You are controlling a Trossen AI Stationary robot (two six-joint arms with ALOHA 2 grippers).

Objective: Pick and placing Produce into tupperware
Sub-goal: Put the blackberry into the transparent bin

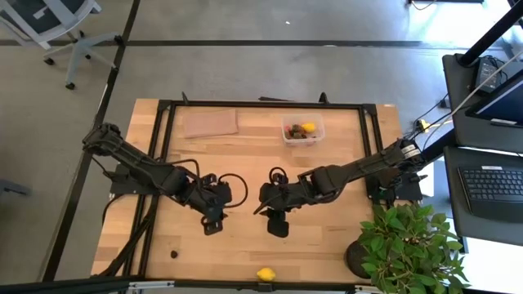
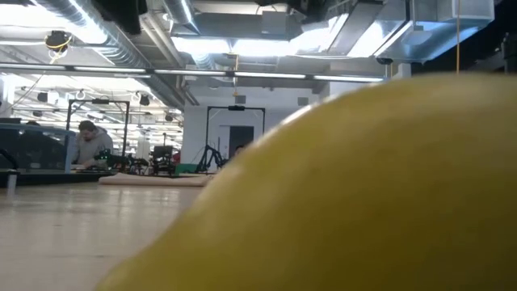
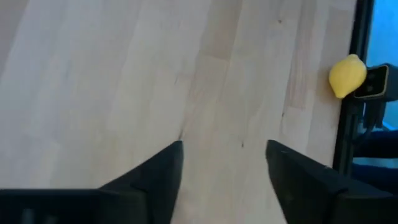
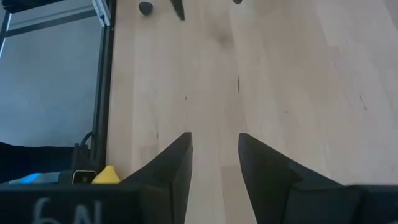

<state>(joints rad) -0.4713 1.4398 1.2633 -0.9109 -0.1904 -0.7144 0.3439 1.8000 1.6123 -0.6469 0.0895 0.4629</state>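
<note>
I see the wooden surface (image 1: 245, 155) with the clear tub (image 1: 302, 129) at its far edge, already holding a lemon and a few darker pieces. My left jaws (image 1: 212, 222) hang empty, parted fairly wide; my right jaws (image 1: 278, 224) are empty too, set narrow. Left to fetch, I judge: one lemon (image 1: 265, 274) at the near edge and a dark berry (image 1: 174, 254) near the front left.

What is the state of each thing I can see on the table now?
Small clear plastic tub: open, upright, holding a yellow lemon-like piece and some other pieces.
Second yellow lemon-like piece: loose at the table's near edge, untouched.
Small dark berry: loose on the wood.
Left gripper: fingers apart, empty.
Right gripper: fingers apart, empty.
</note>
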